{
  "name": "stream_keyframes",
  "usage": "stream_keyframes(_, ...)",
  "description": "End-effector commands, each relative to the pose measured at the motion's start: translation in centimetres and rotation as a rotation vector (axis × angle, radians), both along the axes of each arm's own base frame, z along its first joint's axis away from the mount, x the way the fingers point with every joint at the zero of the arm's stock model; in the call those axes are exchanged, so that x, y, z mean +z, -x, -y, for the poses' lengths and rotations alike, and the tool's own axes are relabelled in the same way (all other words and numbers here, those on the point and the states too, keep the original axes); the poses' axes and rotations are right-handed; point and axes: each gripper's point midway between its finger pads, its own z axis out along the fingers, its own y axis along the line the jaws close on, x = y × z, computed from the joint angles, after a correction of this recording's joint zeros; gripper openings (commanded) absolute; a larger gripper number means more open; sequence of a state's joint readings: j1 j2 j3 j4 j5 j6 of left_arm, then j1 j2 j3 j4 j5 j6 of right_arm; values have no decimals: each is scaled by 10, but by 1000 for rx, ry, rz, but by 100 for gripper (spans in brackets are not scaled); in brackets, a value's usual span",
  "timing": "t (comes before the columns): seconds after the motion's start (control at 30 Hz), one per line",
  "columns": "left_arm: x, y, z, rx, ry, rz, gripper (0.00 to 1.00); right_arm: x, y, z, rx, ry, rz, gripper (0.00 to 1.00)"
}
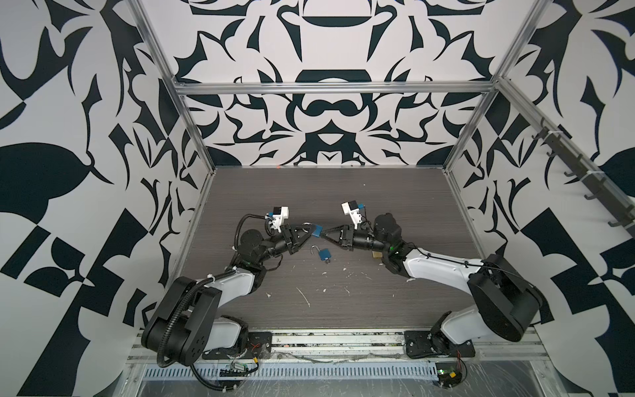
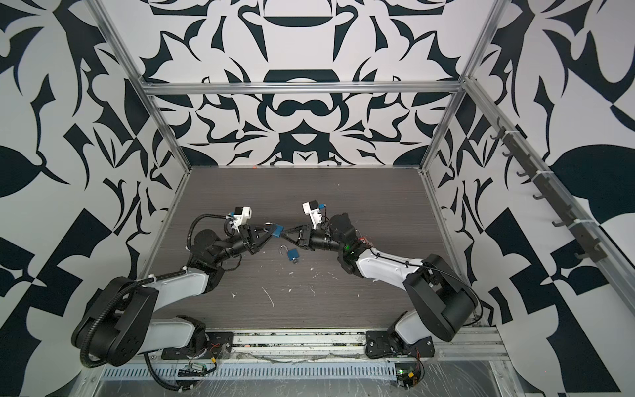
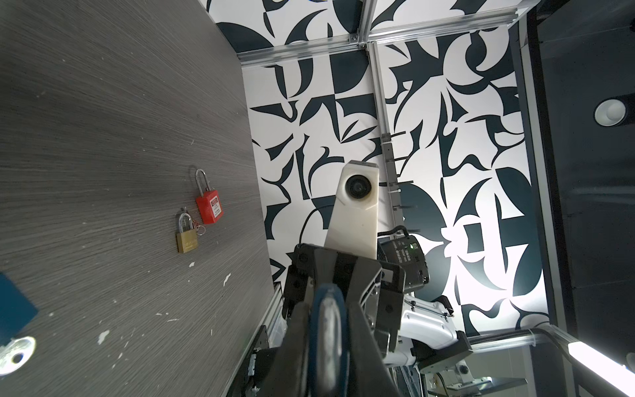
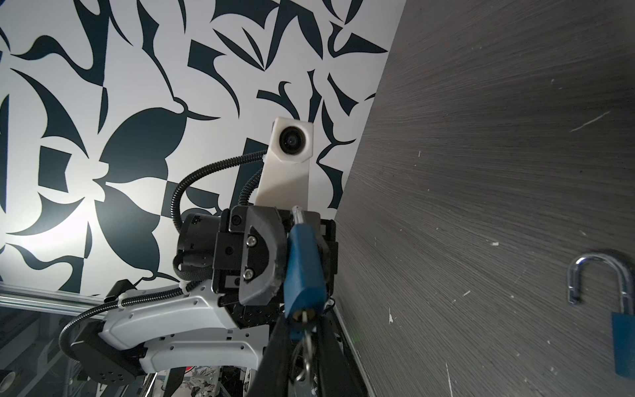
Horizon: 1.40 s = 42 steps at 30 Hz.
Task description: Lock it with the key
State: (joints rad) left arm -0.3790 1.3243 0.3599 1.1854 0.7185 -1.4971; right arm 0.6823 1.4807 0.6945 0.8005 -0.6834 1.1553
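Note:
A blue padlock (image 1: 316,229) hangs above the table's middle, with my left gripper (image 1: 311,231) shut on its body. In the left wrist view it shows edge-on between the fingers (image 3: 328,323). Its keyhole end faces the right arm. In the right wrist view a silver key (image 4: 304,321) sticks in that keyhole, its ring hanging behind. My right gripper (image 4: 302,343) is shut on the key, a dark finger on each side. In both top views the two gripper tips meet at the padlock (image 2: 277,231).
A second blue padlock (image 1: 324,254) lies on the table below the grippers with its shackle (image 4: 598,278) open and a key (image 3: 15,354) at its bottom. A red padlock (image 3: 209,208) and a brass padlock (image 3: 186,237) lie side by side near the right arm.

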Motion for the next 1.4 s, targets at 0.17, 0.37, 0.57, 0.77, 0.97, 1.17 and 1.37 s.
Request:
stream_keyframes(0.17, 18, 5, -1, -4, 11, 77, 0, 28, -5, 2, -12, -72, 76, 0)
stream_keyframes(0.37, 18, 4, -4, 26, -12, 94, 0, 22, -7, 16, -37, -88, 58, 0)
stream_keyframes(0.57, 15, -3, -7, 55, -22, 88, 0, 17, -7, 34, -57, -119, 44, 0)
stream_keyframes(0.77, 10, -11, -3, 50, -24, 70, 0, 10, -2, 40, -57, -97, 48, 0)
stream_keyframes(0.97, 8, -18, 6, 5, -79, 81, 0, -31, -12, 68, -197, 50, -60, 0)
stream_keyframes(1.17, -6, -12, 36, -73, -365, 132, 0, -77, -28, 115, -478, 318, -124, 0)
stream_keyframes(1.37, -10, -5, 42, -62, -645, 217, 0, -111, -41, 139, -640, 409, -203, 0)
